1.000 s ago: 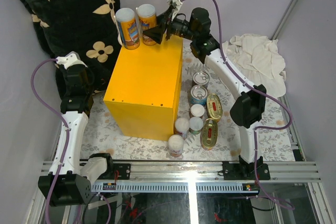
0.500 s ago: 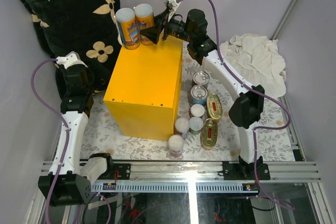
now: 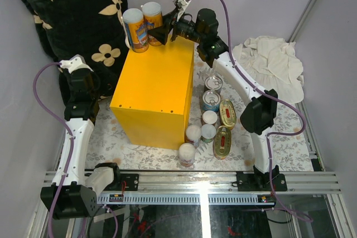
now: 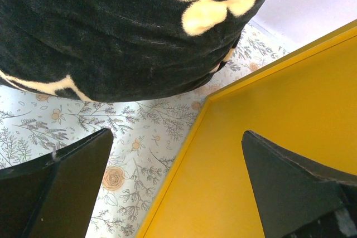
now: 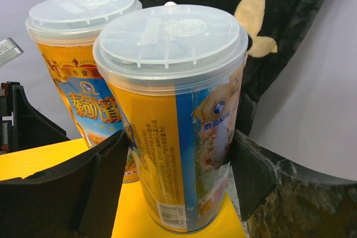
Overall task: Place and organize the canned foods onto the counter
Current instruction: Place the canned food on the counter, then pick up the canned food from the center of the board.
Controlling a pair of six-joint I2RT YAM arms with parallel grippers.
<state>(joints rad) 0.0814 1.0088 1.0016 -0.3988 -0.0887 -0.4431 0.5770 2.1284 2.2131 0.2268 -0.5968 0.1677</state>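
Overhead and wrist views. The yellow counter (image 3: 153, 90) stands mid-table on the flower-printed table cover (image 3: 290, 149), with the black flower-patterned pillow (image 3: 72, 9) behind its far left corner. Two tall white-lidded cans stand side by side at the counter's far edge. The right gripper (image 3: 158, 32) reaches in from the far right corner, and its fingers (image 5: 103, 185) press against opposite sides of the nearer-corner can (image 5: 178, 110), whose base appears to rest on the counter top. The neighbouring can (image 3: 135, 29) stands just beside it toward the far left corner; whether the two touch cannot be told. The left gripper (image 4: 175, 137) hangs off the counter's left edge, fingers spread wide and holding nothing. On the table cover along the counter's right side stand two silver-topped cans (image 3: 212, 92), four slim white-lidded cans (image 3: 192, 132) and two oval gold tins (image 3: 227, 113). A crumpled white cloth (image 3: 273, 65) lies toward the table's far right corner.
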